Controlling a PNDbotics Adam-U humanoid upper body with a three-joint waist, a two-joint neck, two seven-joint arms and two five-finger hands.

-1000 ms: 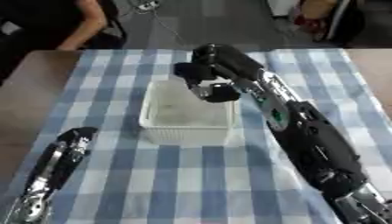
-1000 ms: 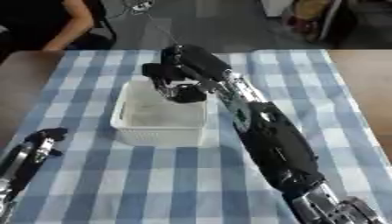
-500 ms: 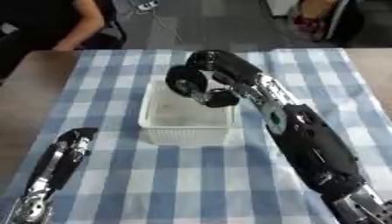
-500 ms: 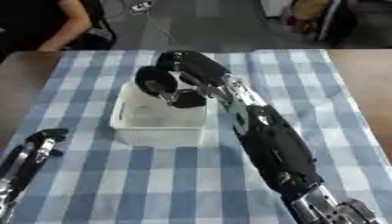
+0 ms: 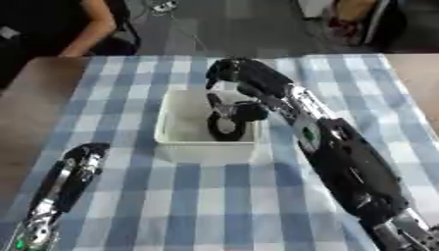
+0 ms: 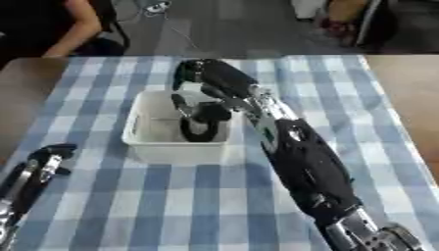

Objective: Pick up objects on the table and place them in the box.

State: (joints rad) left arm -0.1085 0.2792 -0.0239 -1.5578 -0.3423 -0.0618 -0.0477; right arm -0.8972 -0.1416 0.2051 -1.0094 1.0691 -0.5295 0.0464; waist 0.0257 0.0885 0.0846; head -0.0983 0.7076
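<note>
One white box [image 5: 184, 147] sits in the middle of the blue-and-white checked tablecloth [image 5: 214, 206], and that's where everything is going on. The right arm [image 5: 343, 162] comes in from the lower right and stretches diagonally up across the cloth, with the right hand [image 5: 244, 78] hanging over the box's far right corner. Its fingers are curled downward, and a dark ring-shaped object [image 5: 227, 122] — looks kind of like a roll of black tape standing on edge — sits inside the box, against the right wall. I honestly can't tell whether the thumb and fingers are pinching that ring or just sitting right above it; the dark parts blend together there.

Left hand [image 5: 77, 164] is down in the lower left, held above the cloth well apart from the box, fingers bent with the tips curving to the right, the hand pointing up toward the far side of the table, holding nothing. Bare brown table [image 5: 34, 98] shows past the cloth's left edge.
</note>
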